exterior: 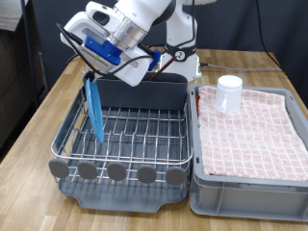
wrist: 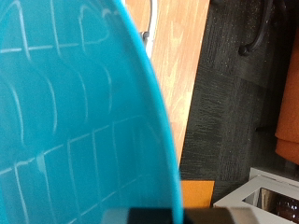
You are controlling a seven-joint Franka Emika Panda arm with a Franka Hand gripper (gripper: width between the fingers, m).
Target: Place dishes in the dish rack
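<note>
The light-blue plate (exterior: 94, 114) stands on edge in the left part of the silver wire dish rack (exterior: 125, 146), its lower edge among the wires. My gripper (exterior: 99, 69) is above it, shut on the plate's top rim. In the wrist view the plate (wrist: 75, 121) fills most of the picture. The white mug (exterior: 228, 92) stands upside down on the checked cloth in the grey bin (exterior: 250, 188) at the exterior view's right. The wooden spoon stands in the rack's tall back compartment.
The rack's tall grey back compartment (exterior: 154, 93) stands just behind the plate, and round grey tabs (exterior: 115, 172) line the front. The rack and bin sit side by side on a wooden table (exterior: 38, 125). The robot base (exterior: 178, 38) is at the back.
</note>
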